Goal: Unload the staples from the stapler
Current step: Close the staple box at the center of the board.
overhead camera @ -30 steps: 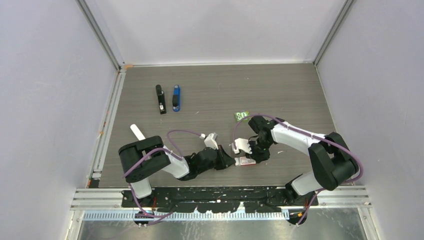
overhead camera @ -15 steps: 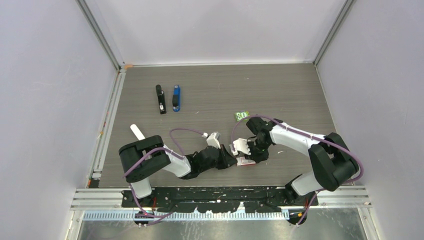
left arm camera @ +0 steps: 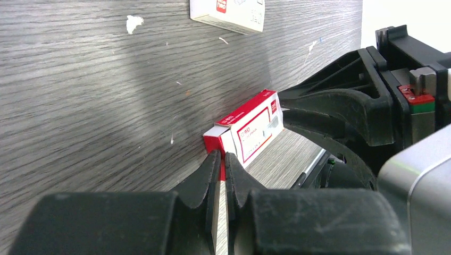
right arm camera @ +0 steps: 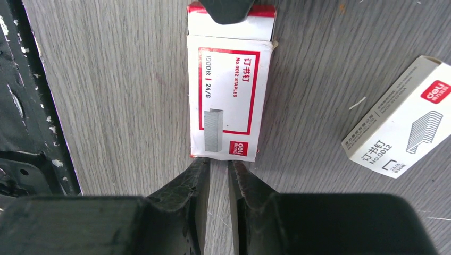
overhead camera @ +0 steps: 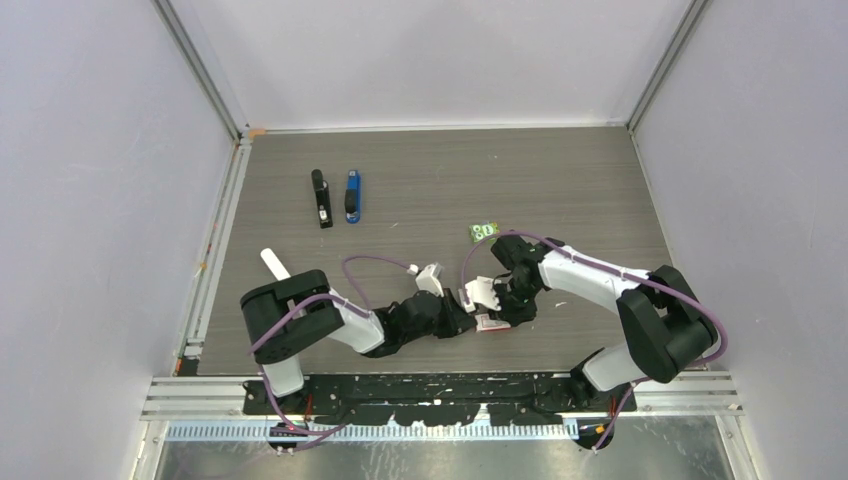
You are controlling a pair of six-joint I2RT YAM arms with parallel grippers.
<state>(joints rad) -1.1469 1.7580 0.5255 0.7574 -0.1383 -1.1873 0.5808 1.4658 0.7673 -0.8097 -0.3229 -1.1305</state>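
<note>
No staples show in any view. A black stapler (overhead camera: 320,198) and a blue stapler (overhead camera: 352,196) lie side by side at the back left, far from both arms. Near the front, a small red-and-white staple box (overhead camera: 487,323) (right arm camera: 231,90) (left arm camera: 247,130) lies flat between the two grippers. My left gripper (overhead camera: 466,320) (left arm camera: 222,159) is shut, its tips pressed against the box's red end. Opposite it, my right gripper (overhead camera: 497,312) (right arm camera: 218,164) touches the box's other end, jaws a narrow slit apart with only bare table between them.
A second white staple box (right arm camera: 404,141) (left arm camera: 228,10) lies close beside the first. A green packet (overhead camera: 484,232) sits just behind the right arm. The table's front edge and black rail (right arm camera: 21,133) run close by the grippers.
The left gripper has slid right up to the box's end. The right gripper has shifted slightly left and its jaws have parted a little.
</note>
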